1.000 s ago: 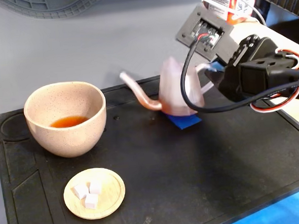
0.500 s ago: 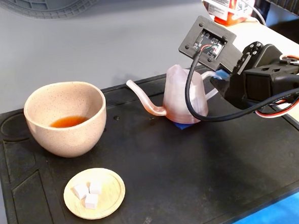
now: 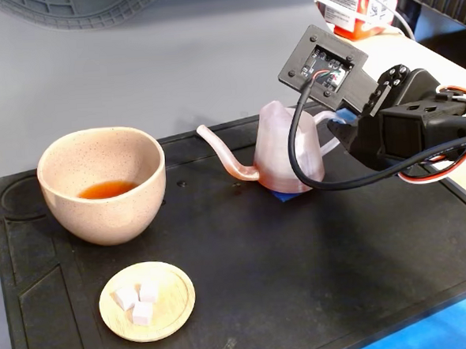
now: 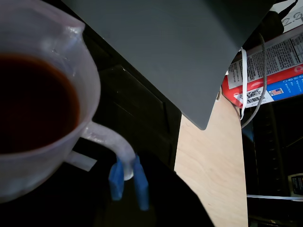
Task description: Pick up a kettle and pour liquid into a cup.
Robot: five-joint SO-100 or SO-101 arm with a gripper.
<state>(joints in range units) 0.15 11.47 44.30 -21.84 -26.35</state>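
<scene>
The pale-pink kettle (image 3: 287, 151) is upright on the black mat (image 3: 303, 281), right of centre, with its thin spout (image 3: 226, 161) pointing left towards the cup. In the wrist view the kettle (image 4: 71, 52) holds dark amber liquid (image 4: 33, 104). My gripper (image 3: 337, 132) reaches in from the right. Its blue fingertips (image 4: 116, 179) clamp the white loop handle (image 4: 111, 142) on both sides, with the gripper (image 4: 128, 178) shut on it. The beige speckled cup (image 3: 101, 210) stands at the left with a little amber liquid (image 3: 107, 188) in its bottom.
A small wooden dish (image 3: 174, 309) with three white cubes sits in front of the cup. A grey board (image 3: 171, 67) stands behind the mat. A red-and-white carton (image 3: 357, 5) is at the back right on the wooden tabletop (image 4: 213, 161).
</scene>
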